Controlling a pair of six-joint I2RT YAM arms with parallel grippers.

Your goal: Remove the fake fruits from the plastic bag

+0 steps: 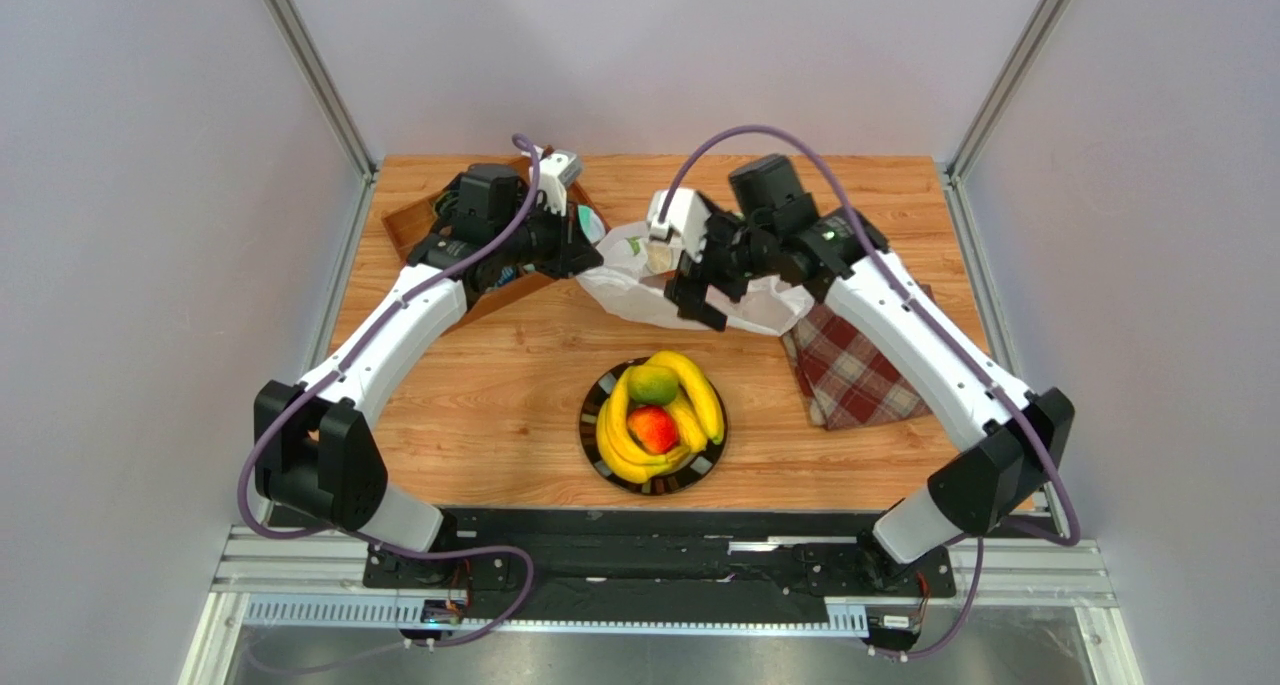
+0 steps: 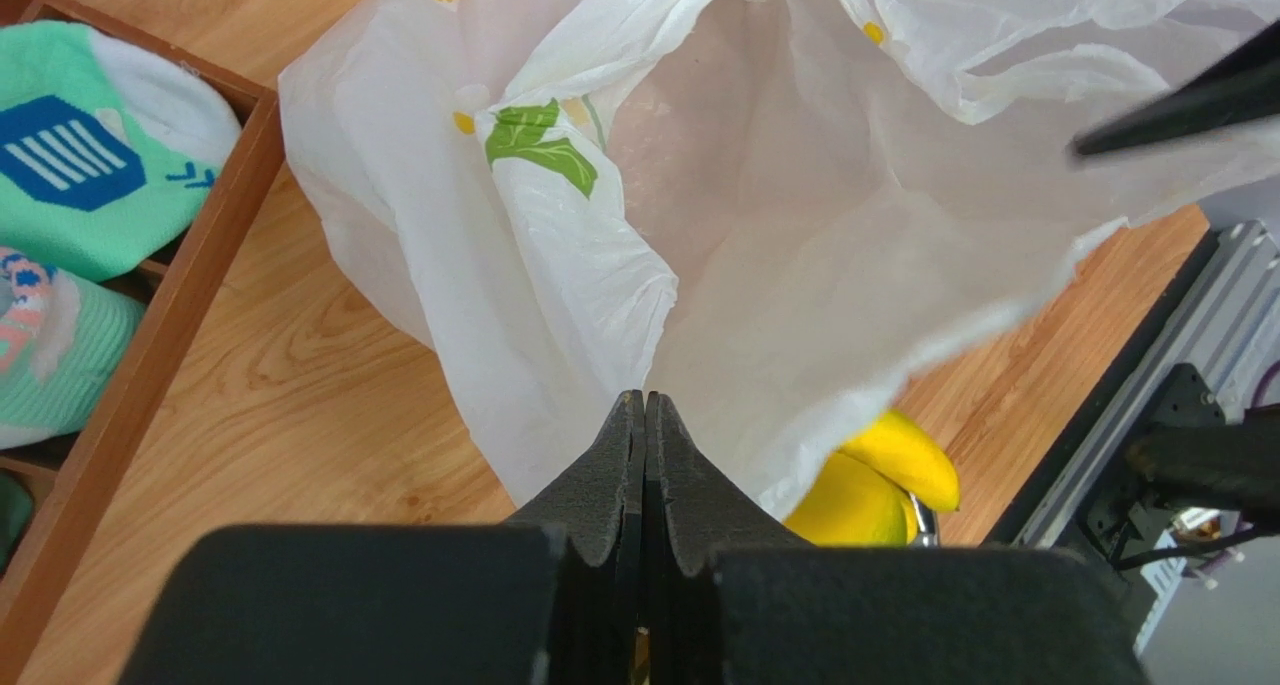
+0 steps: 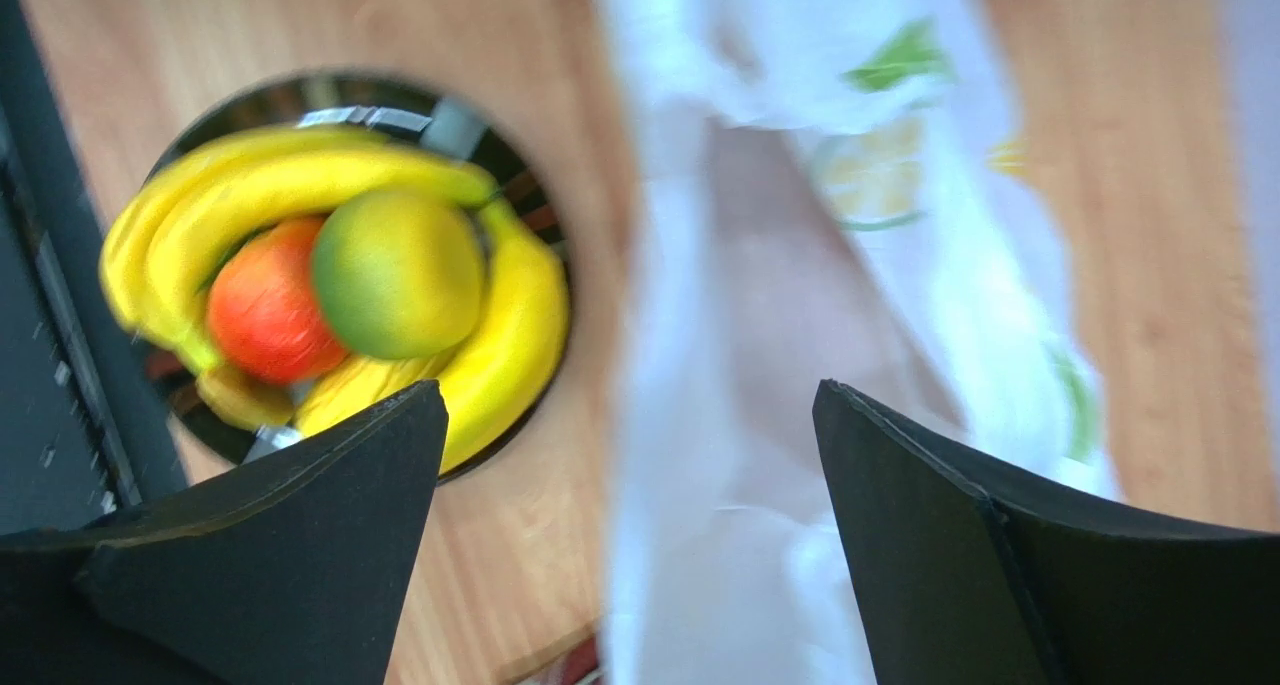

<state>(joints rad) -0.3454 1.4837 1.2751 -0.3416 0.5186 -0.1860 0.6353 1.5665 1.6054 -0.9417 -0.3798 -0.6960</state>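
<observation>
Nearest the arms' bases, the fake fruits (image 1: 657, 415) (yellow bananas, a red one and a green one) sit heaped in the black dish (image 1: 588, 415) on the worktop (image 1: 496, 400). Just beyond the dish lies the plastic bag (image 1: 639, 295), slack and stretched sideways. Beyond the dish to the left, the left fingers (image 2: 619, 468) are pressed together on a fold of the bag's edge. Beyond it to the right, the right fingers (image 3: 308, 528) hang spread wide over the bag, gripping nothing. No fruit shows inside the bag — if one remains, the free right arm looks better placed to reach in.
</observation>
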